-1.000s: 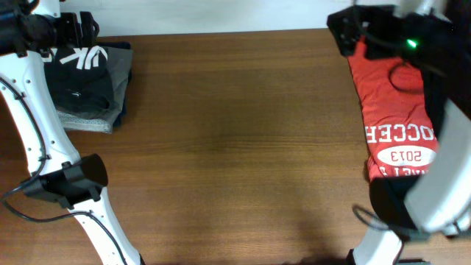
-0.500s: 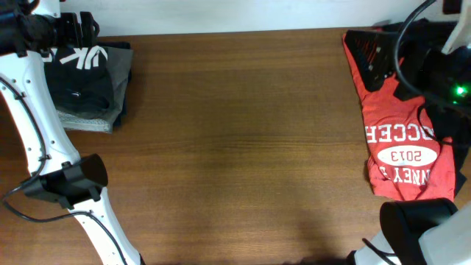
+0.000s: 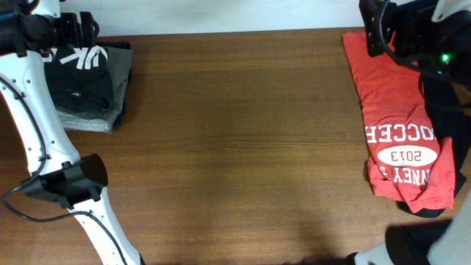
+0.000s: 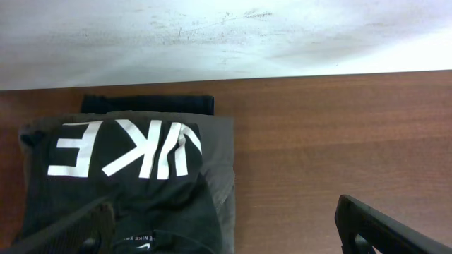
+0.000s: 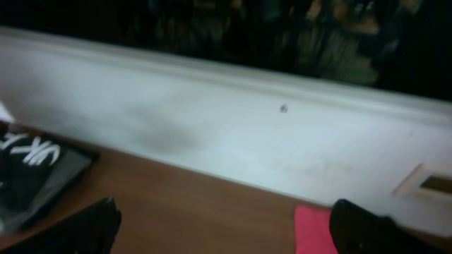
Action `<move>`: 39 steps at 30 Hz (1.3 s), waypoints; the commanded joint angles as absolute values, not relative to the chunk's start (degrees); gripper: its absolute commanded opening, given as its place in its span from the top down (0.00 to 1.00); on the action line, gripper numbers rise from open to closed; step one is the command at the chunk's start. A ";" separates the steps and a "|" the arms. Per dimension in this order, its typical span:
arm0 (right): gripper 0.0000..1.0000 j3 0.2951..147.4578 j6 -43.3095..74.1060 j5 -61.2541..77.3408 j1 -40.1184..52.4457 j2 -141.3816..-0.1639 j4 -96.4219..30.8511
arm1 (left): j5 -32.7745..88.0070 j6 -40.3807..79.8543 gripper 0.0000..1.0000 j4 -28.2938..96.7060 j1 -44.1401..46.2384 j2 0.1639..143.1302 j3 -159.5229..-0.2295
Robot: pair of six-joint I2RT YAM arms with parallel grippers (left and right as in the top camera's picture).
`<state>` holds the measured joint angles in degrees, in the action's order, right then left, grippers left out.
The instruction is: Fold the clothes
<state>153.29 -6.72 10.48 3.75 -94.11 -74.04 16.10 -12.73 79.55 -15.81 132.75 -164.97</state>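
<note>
From overhead, the right arm (image 3: 416, 33) hides the far end of the red T-shirt (image 3: 394, 110). A black garment (image 3: 425, 211) shows along its right side and under its near hem. The left wrist view cuts off the black lettered T-shirt (image 4: 120, 197) at the bottom edge, and its small print is too tiny to read. Of the left gripper (image 4: 226, 236) only the finger ends show. The right wrist view is blurred: the red T-shirt is a mere corner, the right gripper (image 5: 226, 236) two dark stubs.

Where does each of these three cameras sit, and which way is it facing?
Overhead: above the table, looking straight down; left arm and right arm show.
Left wrist: on the left arm, facing the black T-shirt; its open fingers show.
Right wrist: on the right arm, facing the wall; open fingers show.
Shared: the black T-shirt, in all three.
</note>
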 commanded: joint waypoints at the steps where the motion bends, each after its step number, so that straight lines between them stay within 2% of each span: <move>1: 0.01 140.81 -9.74 8.32 4.10 -85.67 -68.40 | 16.75 -12.25 0.01 79.40 -15.90 132.62 -165.36; 7: 0.01 108.09 -14.79 8.14 4.01 -70.52 -50.87 | 16.75 -12.25 0.01 79.40 -15.90 132.62 -165.36; 13: 0.01 73.91 -14.57 8.36 3.64 -55.22 -29.80 | 16.75 -12.25 0.01 79.40 -15.90 132.62 -165.36; 22: 0.01 35.07 -14.57 8.86 3.51 -35.55 -7.66 | 16.75 -12.25 0.01 79.40 -15.90 132.62 -165.36; 27: 0.01 20.14 -14.55 11.42 0.99 -25.74 1.67 | 16.75 -12.25 0.01 79.40 -15.90 132.62 -165.36; 39: 0.01 2.85 -14.57 8.73 -0.10 -7.03 2.04 | 16.75 -12.25 0.01 79.40 -15.90 132.62 -165.36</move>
